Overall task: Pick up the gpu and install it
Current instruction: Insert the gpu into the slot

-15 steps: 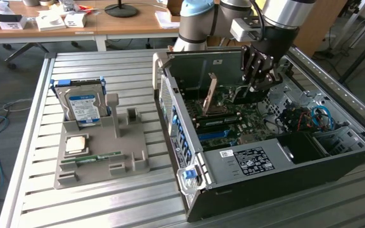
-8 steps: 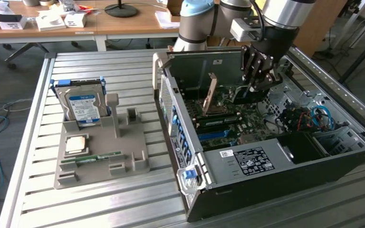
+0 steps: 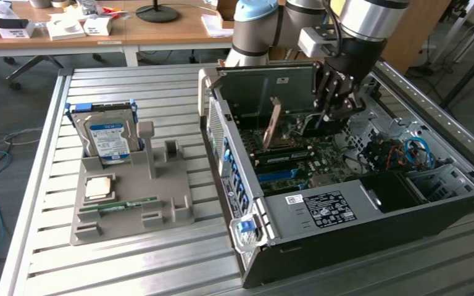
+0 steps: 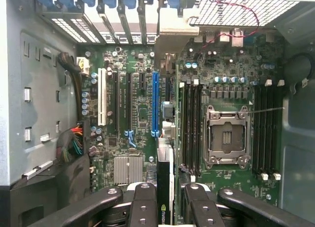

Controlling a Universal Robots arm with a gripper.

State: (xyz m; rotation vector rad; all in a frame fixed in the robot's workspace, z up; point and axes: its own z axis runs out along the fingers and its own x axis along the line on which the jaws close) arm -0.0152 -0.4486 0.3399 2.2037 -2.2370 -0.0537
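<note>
- Wrist view: the gpu [image 4: 165, 187] stands edge-on, clamped between the fingers of the gripper [image 4: 168, 192].
- It hangs above the motherboard [image 4: 138, 113], in line with the long blue slot [image 4: 155, 104].
- Exterior view: the gripper reaches down inside the open computer case [image 3: 344, 253].

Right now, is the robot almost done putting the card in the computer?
Partly. Picking up is done: the gripper is shut on the gpu, inside the open computer case. In hand: it hangs above the motherboard, near the long blue slot. Left: the card doesn't look pushed into any slot yet.
</note>
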